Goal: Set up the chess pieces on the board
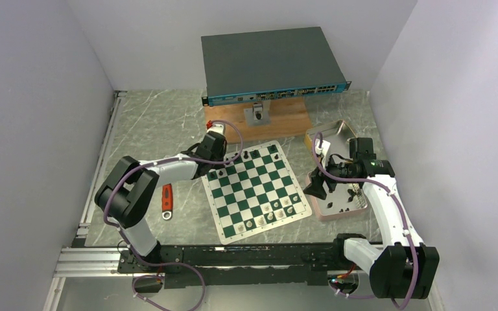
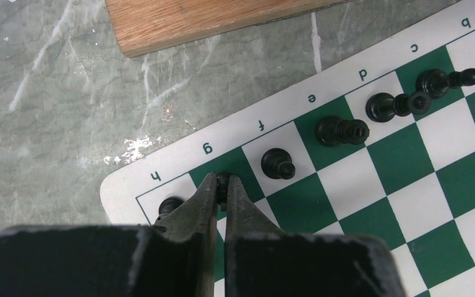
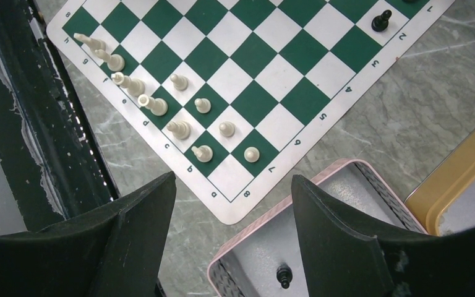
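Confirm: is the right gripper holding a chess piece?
No, the right gripper stands wide open with nothing between its jaws, above the corner of the pink tray.

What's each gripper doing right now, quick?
Left gripper: closed on a black chess piece.
Right gripper: open, empty, above the pink tray.
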Available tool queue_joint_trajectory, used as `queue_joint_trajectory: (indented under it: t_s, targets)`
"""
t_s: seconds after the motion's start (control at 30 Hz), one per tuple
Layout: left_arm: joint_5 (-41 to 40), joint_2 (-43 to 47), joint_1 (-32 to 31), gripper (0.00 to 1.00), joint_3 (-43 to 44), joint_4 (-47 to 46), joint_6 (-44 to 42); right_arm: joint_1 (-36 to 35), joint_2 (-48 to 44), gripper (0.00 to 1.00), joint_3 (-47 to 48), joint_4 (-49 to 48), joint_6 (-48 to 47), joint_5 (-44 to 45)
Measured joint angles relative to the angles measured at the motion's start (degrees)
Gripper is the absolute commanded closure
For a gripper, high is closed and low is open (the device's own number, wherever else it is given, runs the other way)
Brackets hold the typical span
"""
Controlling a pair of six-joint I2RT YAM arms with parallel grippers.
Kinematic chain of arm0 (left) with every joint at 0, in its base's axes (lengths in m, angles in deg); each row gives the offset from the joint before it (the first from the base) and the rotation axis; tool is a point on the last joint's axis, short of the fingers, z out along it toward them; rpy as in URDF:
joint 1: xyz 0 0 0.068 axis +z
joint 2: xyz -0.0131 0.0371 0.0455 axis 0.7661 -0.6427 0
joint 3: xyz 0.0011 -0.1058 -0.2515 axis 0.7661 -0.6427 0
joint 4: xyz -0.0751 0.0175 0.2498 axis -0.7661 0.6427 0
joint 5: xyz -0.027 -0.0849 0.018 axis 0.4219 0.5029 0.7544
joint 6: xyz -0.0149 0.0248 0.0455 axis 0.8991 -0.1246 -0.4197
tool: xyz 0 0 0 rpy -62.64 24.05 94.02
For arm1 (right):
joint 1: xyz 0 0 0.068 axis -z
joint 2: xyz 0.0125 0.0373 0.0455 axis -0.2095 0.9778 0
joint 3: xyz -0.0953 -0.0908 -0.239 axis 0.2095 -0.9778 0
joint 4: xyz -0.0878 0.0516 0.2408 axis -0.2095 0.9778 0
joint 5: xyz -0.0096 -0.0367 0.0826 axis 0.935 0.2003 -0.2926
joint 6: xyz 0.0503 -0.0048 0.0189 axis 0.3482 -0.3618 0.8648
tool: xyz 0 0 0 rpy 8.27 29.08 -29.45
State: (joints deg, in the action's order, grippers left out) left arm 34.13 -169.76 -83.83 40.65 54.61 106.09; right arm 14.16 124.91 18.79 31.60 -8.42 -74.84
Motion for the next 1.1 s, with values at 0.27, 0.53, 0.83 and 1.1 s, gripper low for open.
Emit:
queue_joint_trajectory:
  t_s: [0.27,0.53,0.83,1.1]
  targets:
    - [0.0,-0.9,0.0,0.89,0.8,0.3,0.0,0.0,0.0,0.29,0.0,0.1,-0.2,0.0]
    - [0.0,-1.1,0.2,0.79,1.0,0.5,-0.1,0.0,0.0,0.29,0.0,0.1,-0.2,0.0]
    - [0.1,-1.2,0.3,0.68,1.9,2.0,-0.1,0.0,0.0,0.29,0.0,0.2,-0.2,0.0]
    - [0.5,-0.2,0.3,0.66,1.9,3.5,-0.2,0.1,0.2,0.29,0.0,0.3,-0.2,0.0]
